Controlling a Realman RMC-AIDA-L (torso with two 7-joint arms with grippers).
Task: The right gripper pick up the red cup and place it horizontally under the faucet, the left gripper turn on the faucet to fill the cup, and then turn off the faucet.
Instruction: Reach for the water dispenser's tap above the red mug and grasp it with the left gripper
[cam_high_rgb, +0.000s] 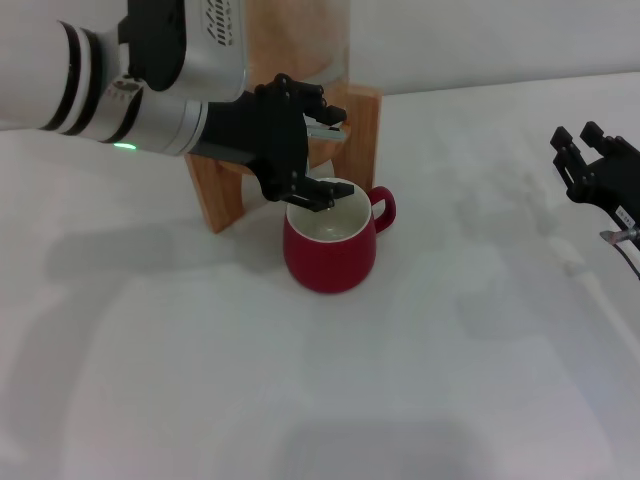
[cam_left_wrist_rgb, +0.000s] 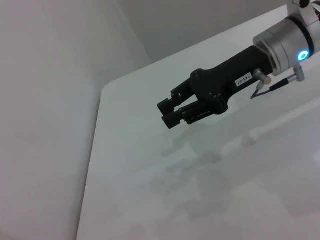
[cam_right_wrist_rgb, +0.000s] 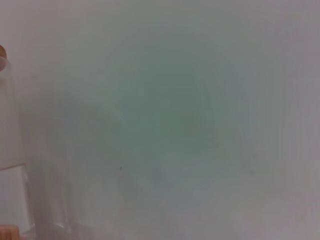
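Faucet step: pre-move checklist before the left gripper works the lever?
1. Red cup upright on the table beside the wooden stand: ok.
2. Cup mouth under the faucet spout: cannot tell, the claw hides it.
3. Left gripper at the faucet, above the cup rim: ok.
4. Fingers on the lever: cannot tell.
5. Right gripper off to the side, away from the cup: ok.
6. Water level in cup: cannot tell.
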